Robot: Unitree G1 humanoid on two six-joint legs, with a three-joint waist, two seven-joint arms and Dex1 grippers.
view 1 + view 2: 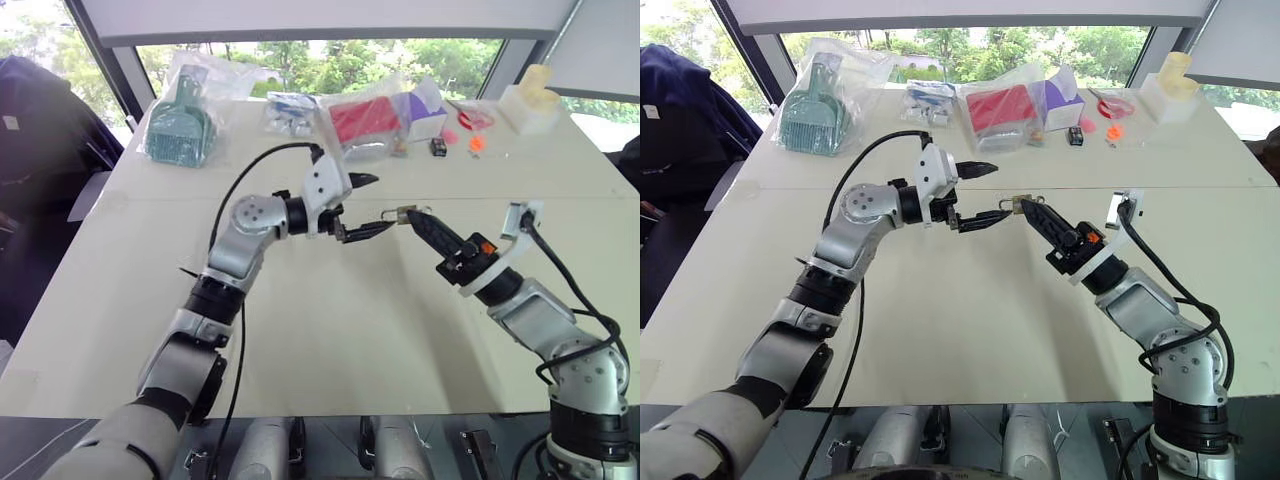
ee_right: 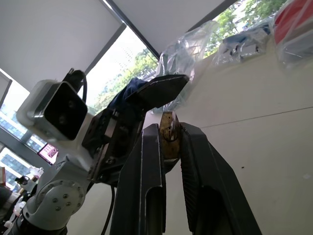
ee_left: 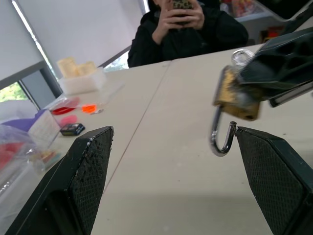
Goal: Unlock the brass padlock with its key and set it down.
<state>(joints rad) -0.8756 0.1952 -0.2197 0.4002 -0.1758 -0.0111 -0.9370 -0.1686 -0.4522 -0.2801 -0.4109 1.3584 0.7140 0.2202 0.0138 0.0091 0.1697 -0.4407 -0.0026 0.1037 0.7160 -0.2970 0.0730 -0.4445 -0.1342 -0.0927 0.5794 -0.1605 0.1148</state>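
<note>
Right gripper [image 1: 1032,208] pinches the small yellow-gold brass padlock [image 3: 236,95] aloft over the tabletop's middle, its silver shackle sprung, presenting it to the left gripper's [image 1: 985,195] spread fingers.

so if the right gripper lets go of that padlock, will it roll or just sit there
The brass padlock is a blocky metal body, so it would likely drop hard and lie flat rather than roll. Its shackle hangs open, so it may swing loosely.
</note>
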